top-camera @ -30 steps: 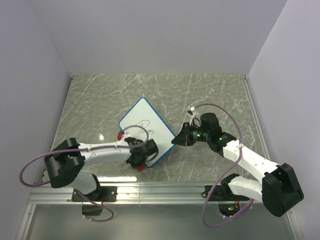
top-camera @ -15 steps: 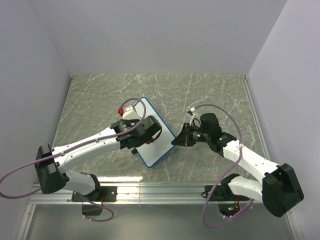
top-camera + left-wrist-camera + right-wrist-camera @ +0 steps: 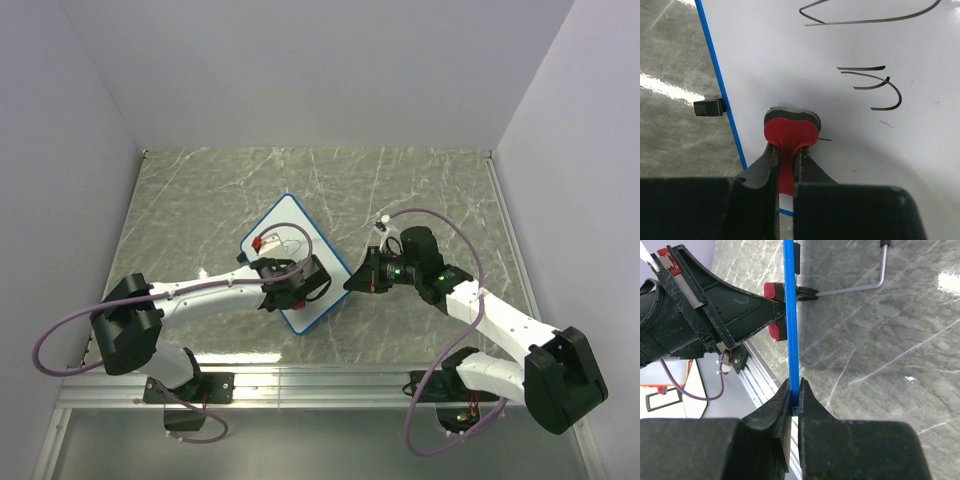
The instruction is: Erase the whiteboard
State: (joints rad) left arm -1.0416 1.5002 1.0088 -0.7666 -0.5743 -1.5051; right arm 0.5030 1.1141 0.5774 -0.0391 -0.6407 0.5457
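**Wiping near the rim with a thin grip on both tool and board**

Top external: the whiteboard (image 3: 305, 232) lies turned like a diamond on the marbled grey counter (image 3: 430, 190). The left end effector (image 3: 290, 298) sits over the board's near half. The right end effector (image 3: 349, 282) meets its right edge. If the left arm presses hard, the board could pivot about that single held edge.

Left wrist: the left end effector (image 3: 785, 155) is clenched on the narrow stem of a red eraser (image 3: 791, 131), a soft-looking, rounded pad with a dark underside set flat on the glossy white surface. It works just beside the board's blue rim (image 3: 720, 85), near a small black foot (image 3: 708, 107). A stroke that way could run off the edge. A sideways drag may twist the thin stem out of the jaws. Thin black scribbles (image 3: 875, 87) lie farther in, untouched.

Right wrist: the right end effector (image 3: 794, 395) is grasping the whiteboard by its slim blue rim, seen edge-on. Smooth plastic in a narrow pinch could slip. A bent metal rod (image 3: 855, 288) juts from the board's far side.
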